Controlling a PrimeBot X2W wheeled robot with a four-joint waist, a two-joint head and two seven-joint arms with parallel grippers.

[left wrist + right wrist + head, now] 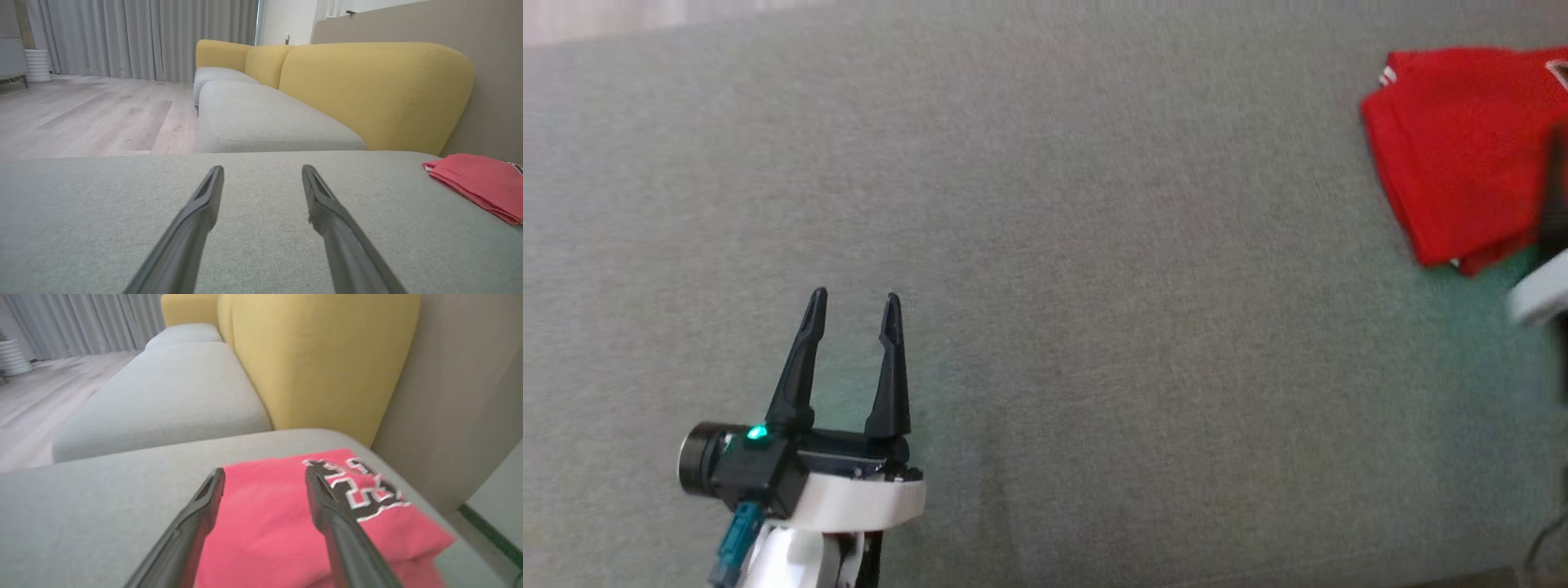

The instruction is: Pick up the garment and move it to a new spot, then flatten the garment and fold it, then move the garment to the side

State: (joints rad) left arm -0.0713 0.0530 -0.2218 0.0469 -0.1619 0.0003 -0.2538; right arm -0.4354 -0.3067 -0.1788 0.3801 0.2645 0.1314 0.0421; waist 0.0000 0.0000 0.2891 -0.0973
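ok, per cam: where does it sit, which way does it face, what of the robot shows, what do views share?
Head view: on the head, facing down at the grey cushion; open left gripper lower left, blurred right forearm at right edge.
Left wrist view: on the left wrist, facing low across the cushion toward the yellow backrest; own open fingers.
Right wrist view: on the right wrist, facing the folded red garment; open right gripper in the foreground.
Shared: garment in all three.

A grey-seated sofa with mustard-yellow backrests stretches toward 12 o'clock; pale wood flooring lies at 10 o'clock before drawn, floor-length grey curtains.
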